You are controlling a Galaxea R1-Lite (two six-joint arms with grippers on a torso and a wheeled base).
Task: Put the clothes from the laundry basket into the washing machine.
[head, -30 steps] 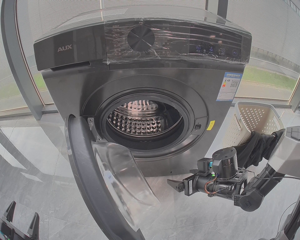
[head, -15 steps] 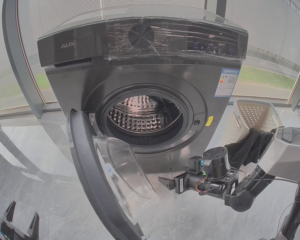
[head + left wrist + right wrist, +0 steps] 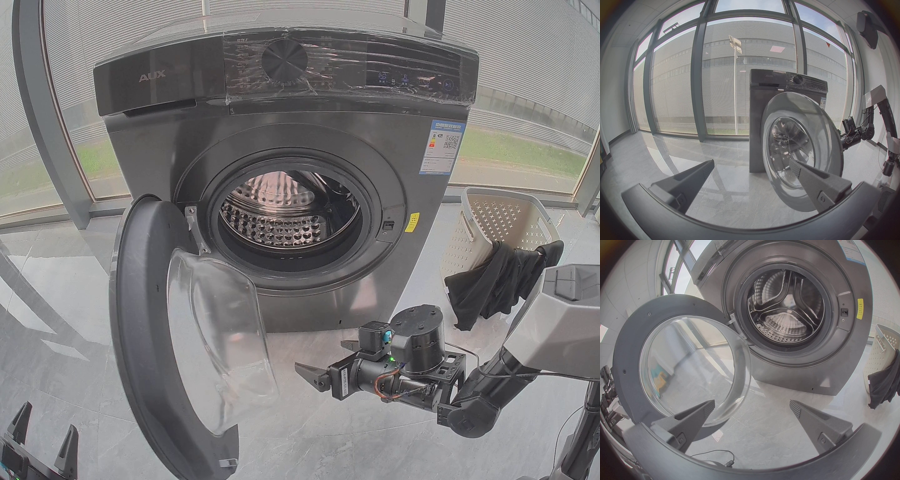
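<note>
Now I am holding the right gripper [image 3: 752,403] low before the open washing machine [image 3: 187,156], fingers spread. The dark cloth [image 3: 494,281] is hanging over the basket [image 3: 494,215] rim at 2 o'clock; I am planning one deep pinch on its thick fold.

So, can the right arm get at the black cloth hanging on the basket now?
Probably yes. The black cloth hangs over the basket rim, and nothing stands between it and the right gripper. That gripper is open but points away, so it must turn first.
</note>
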